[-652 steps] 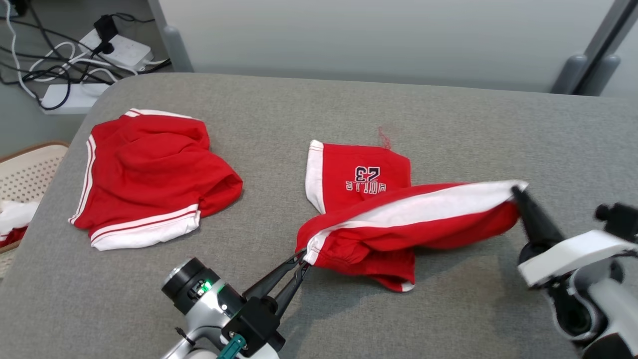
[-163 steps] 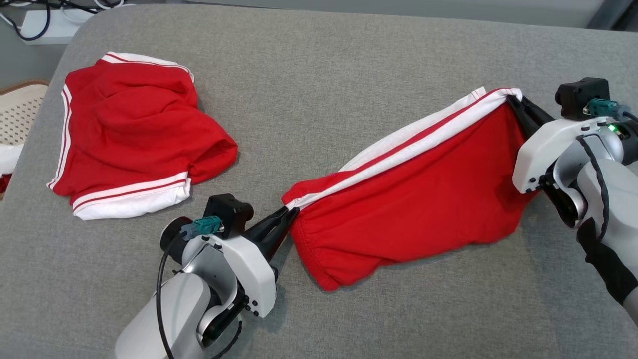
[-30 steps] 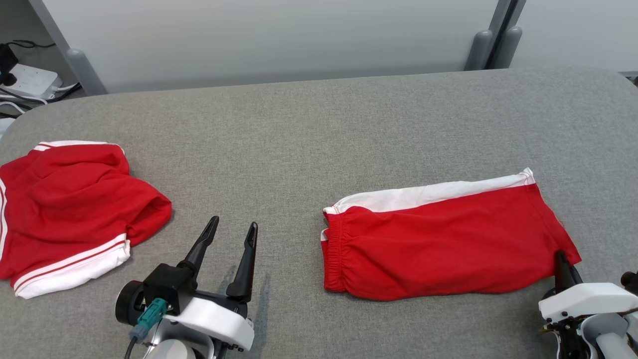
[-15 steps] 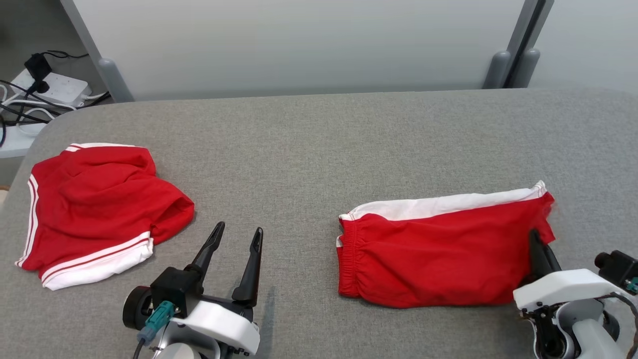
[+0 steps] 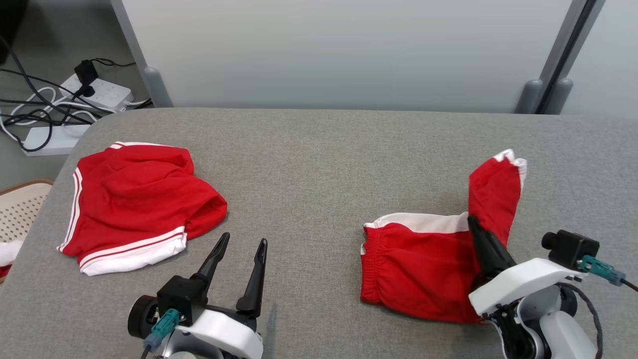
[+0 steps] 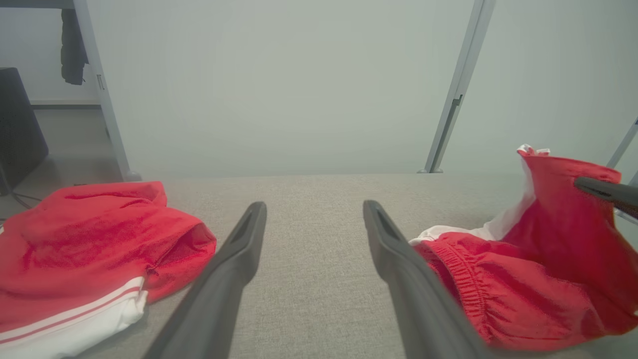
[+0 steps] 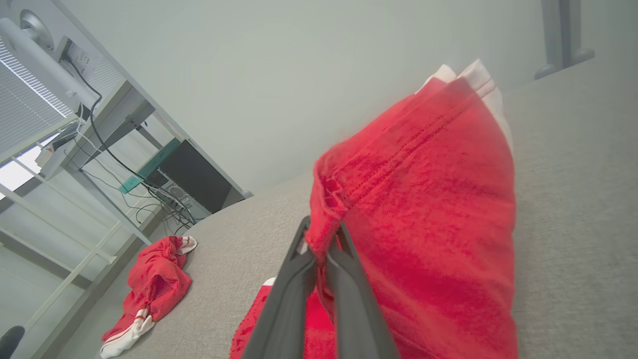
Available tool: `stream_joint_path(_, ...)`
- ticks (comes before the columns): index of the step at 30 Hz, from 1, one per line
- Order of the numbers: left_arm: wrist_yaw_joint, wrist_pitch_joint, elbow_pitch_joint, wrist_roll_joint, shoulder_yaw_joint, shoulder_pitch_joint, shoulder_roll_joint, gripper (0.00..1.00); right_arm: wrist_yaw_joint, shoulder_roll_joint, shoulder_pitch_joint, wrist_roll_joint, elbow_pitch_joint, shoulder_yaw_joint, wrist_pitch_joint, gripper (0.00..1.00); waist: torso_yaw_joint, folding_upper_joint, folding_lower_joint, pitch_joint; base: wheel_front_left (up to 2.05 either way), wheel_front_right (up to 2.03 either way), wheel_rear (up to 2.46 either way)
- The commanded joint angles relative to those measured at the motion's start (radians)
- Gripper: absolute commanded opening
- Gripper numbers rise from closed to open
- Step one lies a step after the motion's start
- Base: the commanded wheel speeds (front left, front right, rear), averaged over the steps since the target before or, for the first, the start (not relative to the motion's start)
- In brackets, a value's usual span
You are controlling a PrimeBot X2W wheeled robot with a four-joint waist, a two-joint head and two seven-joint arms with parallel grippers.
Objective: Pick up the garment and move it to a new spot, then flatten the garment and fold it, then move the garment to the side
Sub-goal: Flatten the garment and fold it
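Half a sec ago the red cotton shorts w/ the white side stripe (image 5: 413,274) lay flat on the grey fabric-covered table (image 5: 309,159). Now their right end stands up off the surface, pinched in the right gripper (image 5: 472,222), whose fingers are clenched on the leg hem. That end is coming over toward the elastic waistband end, which rests on the table right of centre. So flattening looks done & the fold is prob. underway, not finished. The left gripper (image 5: 244,239) has moved a little: spread wide, empty, well left of the waistband. A second pair of red shorts w/ white-striped hems (image 5: 139,199) sits crumpled at far left. Can't tell whether the pinch takes both layers. The right wrist blocks the shorts' near corner, and the beige perforated basket (image 5: 22,209) is cut off at the edge.
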Motion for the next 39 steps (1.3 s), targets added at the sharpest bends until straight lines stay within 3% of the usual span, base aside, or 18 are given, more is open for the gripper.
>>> stream_joint_path(1, -0.004, -0.01, -0.018, 0.003, 0.031, -0.013, 0.01, 1.0, 0.004, 0.005, -0.007, -0.005, -0.035, 0.027, 0.005, 0.0, 0.009, -0.0001, 0.0, -0.003, 0.0, 0.0, 0.0)
stream_joint_path(11, -0.004, -0.01, -0.024, 0.001, 0.042, -0.011, -0.001, 1.0, 0.004, 0.006, 0.045, 0.019, -0.105, 0.17, 0.107, 0.0, 0.046, -0.0001, 0.0, 0.007, 0.0, 0.0, 0.0)
stream_joint_path(20, -0.011, -0.01, -0.022, 0.012, 0.053, -0.011, -0.015, 1.0, 0.004, 0.006, 0.045, 0.069, -0.051, 0.232, 0.117, 0.0, 0.054, -0.0001, 0.0, 0.018, 0.0, 0.0, 0.0)
stream_joint_path(21, -0.012, -0.01, -0.022, 0.013, 0.055, -0.011, -0.016, 1.0, 0.004, 0.006, 0.043, 0.078, -0.045, 0.24, 0.117, 0.24, 0.055, -0.0001, 0.0, 0.018, 0.0, 0.0, 0.0)
stream_joint_path(22, -0.013, -0.01, -0.022, 0.015, 0.057, -0.012, -0.017, 1.0, 0.004, 0.006, 0.039, 0.084, -0.04, 0.249, 0.116, 0.76, 0.054, -0.0001, 0.0, 0.02, 0.0, 0.0, 0.0)
stream_joint_path(23, -0.014, -0.01, -0.022, 0.016, 0.059, -0.012, -0.019, 1.0, 0.004, 0.006, 0.036, 0.094, -0.036, 0.256, 0.113, 1.0, 0.055, -0.0001, 0.0, 0.021, 0.0, 0.0, 0.0)
stream_joint_path(33, -0.022, -0.01, -0.013, 0.026, 0.075, -0.012, -0.027, 1.0, 0.004, 0.006, 0.02, 0.177, -0.051, 0.368, 0.116, 1.0, 0.047, -0.0001, 0.0, 0.019, 0.0, 0.0, 0.0)
stream_joint_path(39, -0.021, -0.01, -0.015, 0.029, 0.086, -0.003, -0.027, 1.0, 0.004, 0.006, 0.017, 0.161, -0.094, 0.379, 0.09, 1.0, 0.03, -0.0001, 0.0, 0.007, 0.0, 0.0, 0.0)
